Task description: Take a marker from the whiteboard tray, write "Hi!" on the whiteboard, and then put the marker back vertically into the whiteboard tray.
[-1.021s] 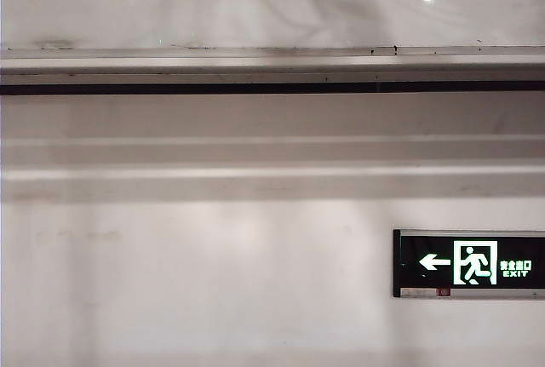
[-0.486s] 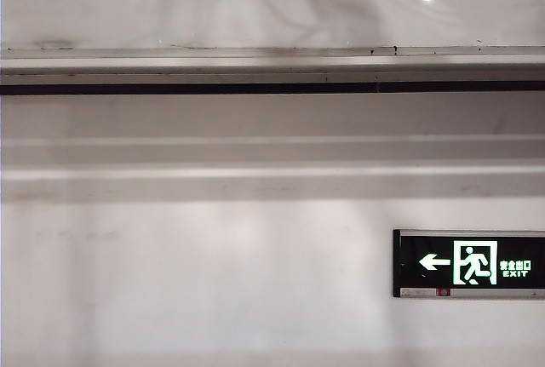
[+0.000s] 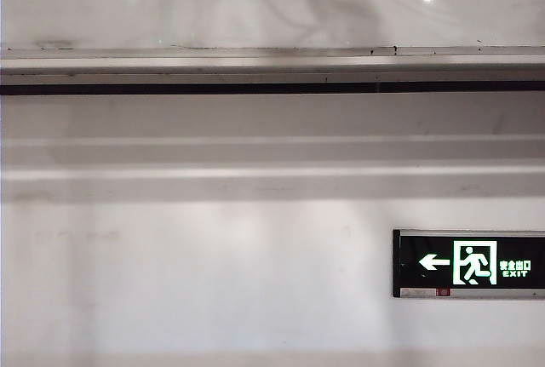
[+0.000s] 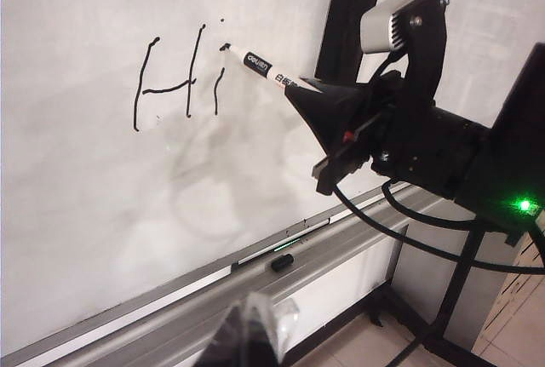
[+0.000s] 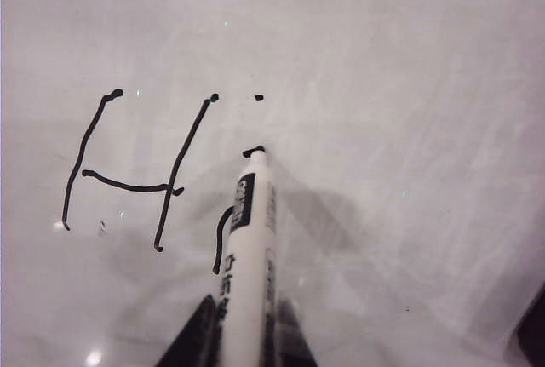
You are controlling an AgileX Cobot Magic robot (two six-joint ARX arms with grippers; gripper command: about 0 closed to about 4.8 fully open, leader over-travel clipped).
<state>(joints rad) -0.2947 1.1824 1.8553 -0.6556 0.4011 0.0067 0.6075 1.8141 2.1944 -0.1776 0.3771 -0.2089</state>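
The whiteboard (image 4: pixel 85 171) carries a black "H" and an "i" stem with a dot above it. My right gripper (image 4: pixel 298 88) is shut on the marker (image 4: pixel 264 67), a white barrel with black print. In the right wrist view the marker (image 5: pixel 247 239) runs out between the gripper's (image 5: pixel 247 303) dark fingers. Its black tip rests on the whiteboard (image 5: pixel 409 129) at a short mark between the dot and the stem. My left gripper (image 4: pixel 251 337) is held up in front of the whiteboard, fingertips together and holding nothing. The exterior view shows only whiteboard (image 3: pixel 272 9), tray and the wall with the exit sign.
A small black cap-like piece (image 4: pixel 283 260) lies on the tray ledge. The right arm's black body and cables (image 4: pixel 426 146) stand close to the board. A black-and-green exit sign (image 3: pixel 468 263) hangs on the wall below the tray. Tiled floor shows past a black stand leg (image 4: pixel 460 290).
Only the faint grey reflection on the whiteboard shifts a little in the exterior view; tray, wall and sign look the same.
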